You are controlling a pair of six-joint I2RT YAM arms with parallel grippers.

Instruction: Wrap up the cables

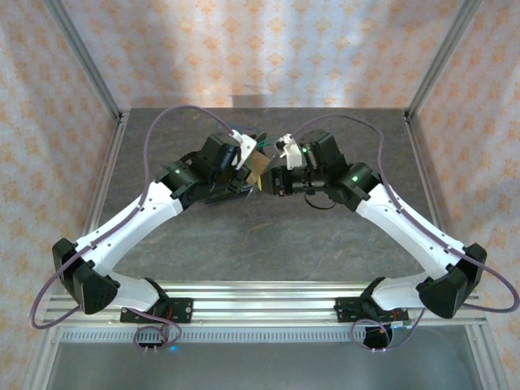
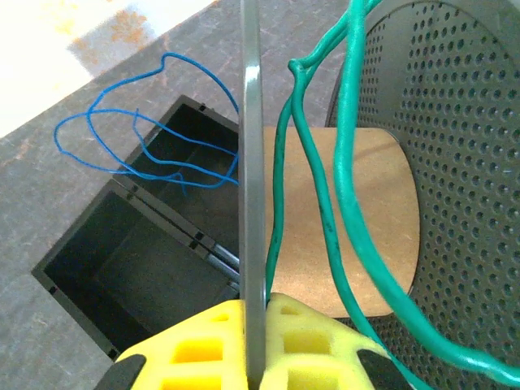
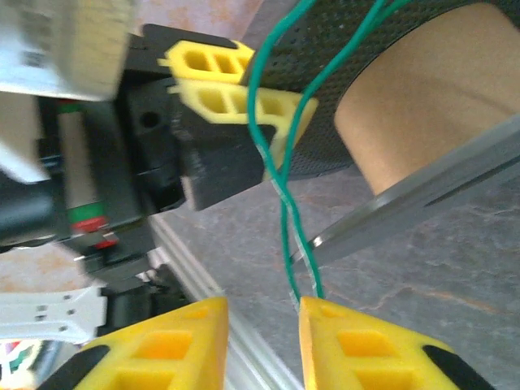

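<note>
My left gripper (image 2: 258, 302) is shut on the thin grey flange (image 2: 253, 162) of a spool, its yellow fingers pinching the rim edge-on. The green cable (image 2: 345, 187) drapes in several strands over the spool's brown cardboard core (image 2: 374, 236). The blue cable (image 2: 122, 134) lies in loose loops beyond the spool. In the right wrist view the green cable (image 3: 283, 219) hangs twisted from the spool down against the inner edge of my right finger. My right gripper (image 3: 264, 305) stands with a clear gap between its fingers. From above, both grippers meet at the spool (image 1: 258, 166) mid-table.
A black two-compartment box (image 2: 122, 268) sits on the table under the blue loops. The spool's other flange (image 2: 463, 162) is dark and perforated. The left gripper's yellow fingers (image 3: 219, 89) face my right wrist camera closely. Patterned walls enclose the grey table (image 1: 268, 244).
</note>
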